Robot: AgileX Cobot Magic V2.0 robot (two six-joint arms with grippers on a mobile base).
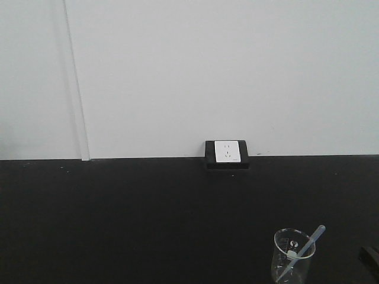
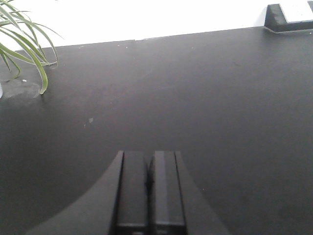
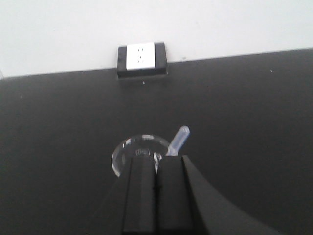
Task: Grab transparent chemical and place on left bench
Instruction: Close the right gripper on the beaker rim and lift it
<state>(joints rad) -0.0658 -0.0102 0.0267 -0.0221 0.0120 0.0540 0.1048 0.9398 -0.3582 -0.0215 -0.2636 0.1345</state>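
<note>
Wall [image 1: 207, 71]: plain white, runs behind the whole counter.
Counter [image 1: 148, 219]: matte black and wide, meets the wall at its back edge.
Plant [image 2: 24, 44]: long green leaves at the far left edge of the left wrist view, over the counter.
Left gripper [image 2: 149, 183]: fingers pressed together with nothing between them, above bare counter.
Right gripper [image 3: 156, 181]: fingers pressed together and empty, just short of the beaker on its near side.
Socket [image 1: 227, 151]: white face in a black housing, at the wall line.
Beaker [image 1: 293, 257]: clear glass with white markings, upright on the counter, front right.
Transparent chemical pipette [image 1: 308, 245]: stands tilted inside the beaker, leaning on the rim, its rounded upper end sticking out up and to the right.
</note>
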